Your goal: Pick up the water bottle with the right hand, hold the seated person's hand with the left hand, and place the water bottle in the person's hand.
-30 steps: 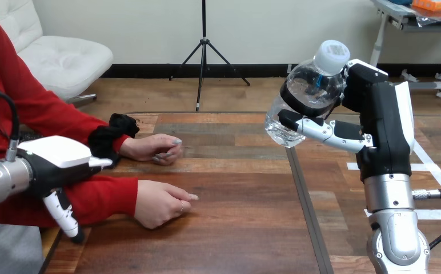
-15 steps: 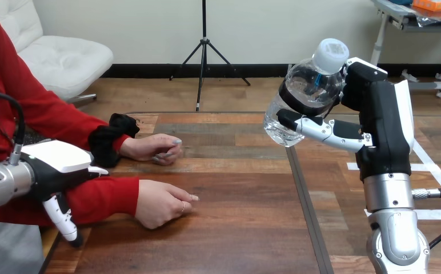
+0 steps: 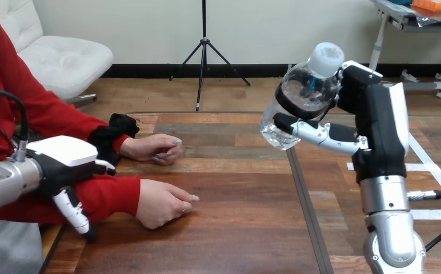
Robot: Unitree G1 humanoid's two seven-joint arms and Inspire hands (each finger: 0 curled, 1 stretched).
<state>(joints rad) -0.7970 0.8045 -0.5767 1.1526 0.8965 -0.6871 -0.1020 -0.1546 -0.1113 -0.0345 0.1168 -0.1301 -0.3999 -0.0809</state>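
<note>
Water bottle [image 3: 298, 111] sits up in the air on the right side of the head view, gripped by the right hand [image 3: 378, 131]. It is well above the desk [image 3: 235, 240] and roughly over the dark seam [image 3: 301, 194] that runs across the wood. The right arm stands nearly upright from the bottom edge, with the white back shell facing right. The fingers [image 3: 312, 130] wrap round the lower half of the clear body, and a black band runs round it below the shoulder.

The bottle is tilted. Its long axis runs from lower left to upper right, with the white cap [image 3: 327, 57] uppermost and the rounded base pointing down and left, toward the person.

The left arm comes in low from the left edge and lies level. The left hand [image 3: 64, 160] sits palm down over the person's red sleeve [image 3: 112, 194], just behind the wrist. Its fingers [image 3: 75, 211] hang down fairly straight in front of the sleeve, not closed round it, and their tips reach down near the desk's left edge.

The person's nearer hand [image 3: 161, 202] rests knuckles up on the wood, just right of the left hand. The person's farther hand [image 3: 152, 147] lies on the desk behind it, loosely curled.

Bare wood stretches between those two hands and the seam, so there is open room below and left of the bottle.
</note>
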